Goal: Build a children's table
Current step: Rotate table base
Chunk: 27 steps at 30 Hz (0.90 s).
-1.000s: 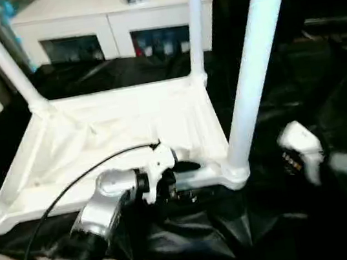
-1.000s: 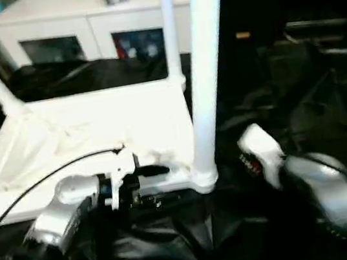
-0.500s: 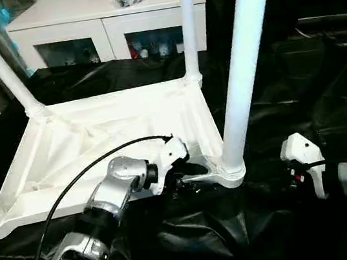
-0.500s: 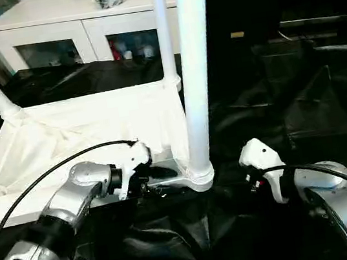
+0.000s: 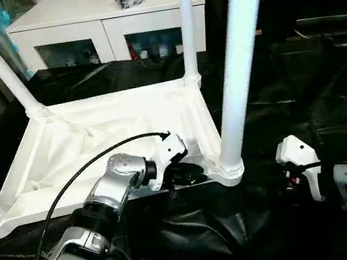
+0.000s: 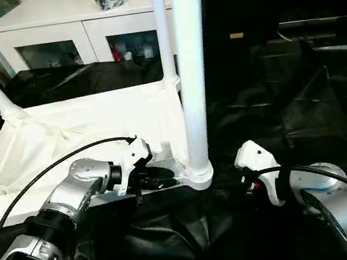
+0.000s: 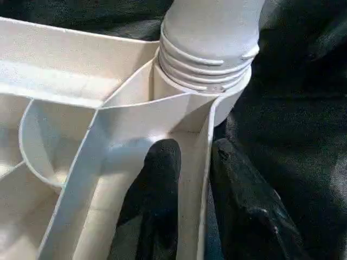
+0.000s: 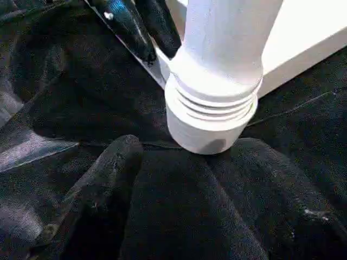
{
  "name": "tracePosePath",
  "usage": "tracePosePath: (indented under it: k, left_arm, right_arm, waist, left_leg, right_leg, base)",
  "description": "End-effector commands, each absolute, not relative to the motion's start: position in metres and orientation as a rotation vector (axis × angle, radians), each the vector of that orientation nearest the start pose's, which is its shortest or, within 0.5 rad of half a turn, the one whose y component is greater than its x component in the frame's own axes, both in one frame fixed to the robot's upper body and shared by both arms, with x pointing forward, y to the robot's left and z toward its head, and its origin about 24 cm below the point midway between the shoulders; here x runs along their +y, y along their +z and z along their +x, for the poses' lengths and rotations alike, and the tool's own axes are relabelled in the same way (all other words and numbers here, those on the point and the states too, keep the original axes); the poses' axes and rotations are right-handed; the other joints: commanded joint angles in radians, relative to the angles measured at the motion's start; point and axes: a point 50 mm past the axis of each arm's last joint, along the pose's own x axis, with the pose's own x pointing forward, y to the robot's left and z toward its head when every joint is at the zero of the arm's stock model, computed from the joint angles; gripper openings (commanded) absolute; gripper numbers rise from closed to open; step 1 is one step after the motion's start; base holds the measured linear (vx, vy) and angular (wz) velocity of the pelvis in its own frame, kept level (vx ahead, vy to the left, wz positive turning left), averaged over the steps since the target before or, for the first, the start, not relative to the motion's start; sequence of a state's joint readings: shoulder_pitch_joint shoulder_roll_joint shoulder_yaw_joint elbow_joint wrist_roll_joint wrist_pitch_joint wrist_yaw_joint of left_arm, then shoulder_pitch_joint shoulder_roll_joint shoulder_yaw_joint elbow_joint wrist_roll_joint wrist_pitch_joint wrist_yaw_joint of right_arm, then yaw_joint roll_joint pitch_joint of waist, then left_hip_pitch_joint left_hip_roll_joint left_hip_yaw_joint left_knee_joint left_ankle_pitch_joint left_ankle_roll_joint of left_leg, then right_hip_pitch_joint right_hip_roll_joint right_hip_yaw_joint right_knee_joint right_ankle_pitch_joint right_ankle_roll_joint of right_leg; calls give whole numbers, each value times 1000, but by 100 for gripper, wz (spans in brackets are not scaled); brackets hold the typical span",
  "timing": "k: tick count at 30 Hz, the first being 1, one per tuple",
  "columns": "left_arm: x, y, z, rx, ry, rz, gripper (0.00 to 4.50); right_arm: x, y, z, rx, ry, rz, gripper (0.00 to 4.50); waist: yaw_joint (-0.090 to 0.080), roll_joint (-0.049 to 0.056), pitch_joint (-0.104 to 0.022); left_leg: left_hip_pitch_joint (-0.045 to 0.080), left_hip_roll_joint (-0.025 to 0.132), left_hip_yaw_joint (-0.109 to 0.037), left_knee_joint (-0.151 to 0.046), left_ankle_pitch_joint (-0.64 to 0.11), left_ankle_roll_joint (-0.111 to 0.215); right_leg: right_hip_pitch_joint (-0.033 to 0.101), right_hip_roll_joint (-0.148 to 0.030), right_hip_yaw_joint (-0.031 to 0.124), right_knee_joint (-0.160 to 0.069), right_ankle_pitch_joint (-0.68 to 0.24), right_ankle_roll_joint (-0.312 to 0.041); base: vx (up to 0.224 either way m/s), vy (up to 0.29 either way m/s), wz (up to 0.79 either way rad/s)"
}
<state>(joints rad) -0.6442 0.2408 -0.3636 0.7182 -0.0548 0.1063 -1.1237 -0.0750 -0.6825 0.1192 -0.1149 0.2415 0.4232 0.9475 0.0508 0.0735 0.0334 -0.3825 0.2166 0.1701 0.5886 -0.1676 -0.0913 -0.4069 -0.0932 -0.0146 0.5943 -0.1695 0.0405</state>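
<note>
Black sheeting [image 5: 263,77] covers the floor before a white cabinet [image 5: 111,21]; on it the tabletop [image 5: 97,141] lies underside up, legs standing in its corner sockets; the left tool [image 7: 190,184] pinches the rim wall beside the near leg [image 5: 235,62]; the right tool [image 8: 179,184] stands apart, fingers wide, short of that leg's socket [image 8: 214,116].

white tabletop [image 5: 186,105], black fingers [image 7: 157,184], black sheet [image 5: 299,98]
</note>
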Motion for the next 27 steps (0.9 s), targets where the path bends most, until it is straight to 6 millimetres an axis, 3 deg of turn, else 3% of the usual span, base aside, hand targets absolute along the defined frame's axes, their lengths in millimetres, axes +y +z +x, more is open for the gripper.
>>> tracePosePath:
  k: [1, 7, 9, 14, 17, 19, 22, 23, 24, 27]
  left_arm:
    - [102, 23, 313, 539, -1338, 319, 72]
    - [105, 22, 309, 551, -1372, 369, 28]
    - [108, 21, 311, 577, -1349, 401, 24]
    - [111, 34, 326, 556, -1165, 261, 12]
    - [114, 37, 330, 529, -1089, 220, 12]
    - [116, 39, 331, 498, -1054, 221, 12]
    - [114, 43, 328, 423, -1097, 242, 12]
    - [111, 44, 324, 386, -1150, 255, 12]
    - [111, 43, 323, 383, -1159, 255, 12]
    - [107, 39, 314, 357, -1242, 272, 12]
  right_arm:
    - [-205, 66, 239, 481, 991, -305, 312]
    - [-207, 65, 242, 486, 978, -320, 312]
    - [-208, 66, 243, 484, 974, -321, 312]
    - [-206, 67, 251, 445, 932, -312, 312]
    - [-203, 66, 254, 426, 907, -296, 312]
    - [-199, 64, 257, 408, 884, -278, 312]
    - [-190, 60, 262, 380, 855, -256, 312]
    - [-184, 58, 262, 378, 857, -246, 312]
    - [-182, 57, 262, 387, 858, -243, 312]
    - [-168, 54, 261, 397, 894, -220, 312]
  waist:
    - [2, -28, -43]
    - [-11, -34, -42]
    - [-12, -34, -44]
    - [-12, -34, -46]
    - [-19, -34, -46]
    - [-22, -39, -51]
    - [-28, -38, -55]
    - [-23, -41, -56]
    - [-22, -44, -57]
    - [-6, -34, -61]
  left_leg:
    - [9, -13, 4, -78, -387, 27]
    - [8, -16, -1, -78, -409, 26]
    - [4, -14, -2, -81, -391, 32]
    - [4, -14, 2, -78, -364, 38]
    - [-9, -18, -2, -82, -347, 34]
    - [-11, -19, -2, -79, -318, 38]
    - [-13, -21, 3, -73, -276, 51]
    - [-3, -17, 7, -69, -278, 61]
    - [-2, -16, 8, -68, -267, 64]
    - [3, -11, 10, -66, -209, 78]
  right_leg:
    - [29, -18, -2, -107, -564, -109]
    - [24, -18, -4, -114, -614, -87]
    - [27, -19, -2, -108, -574, -99]
    - [29, -17, 0, -100, -494, -141]
    - [40, -18, -6, -96, -490, -131]
    - [41, -16, -5, -93, -442, -134]
    - [40, -13, -3, -85, -349, -165]
    - [33, -13, 1, -85, -332, -178]
    - [35, -12, 2, -83, -311, -189]
    - [37, -14, 6, -72, -200, -224]
  base:
    - [0, 0, 0]
    - [0, 0, 0]
    - [0, 0, 0]
    - [0, 0, 0]
    - [0, 0, 0]
    - [0, 0, 0]
    - [0, 0, 0]
    - [0, 0, 0]
    - [0, 0, 0]
    - [0, 0, 0]
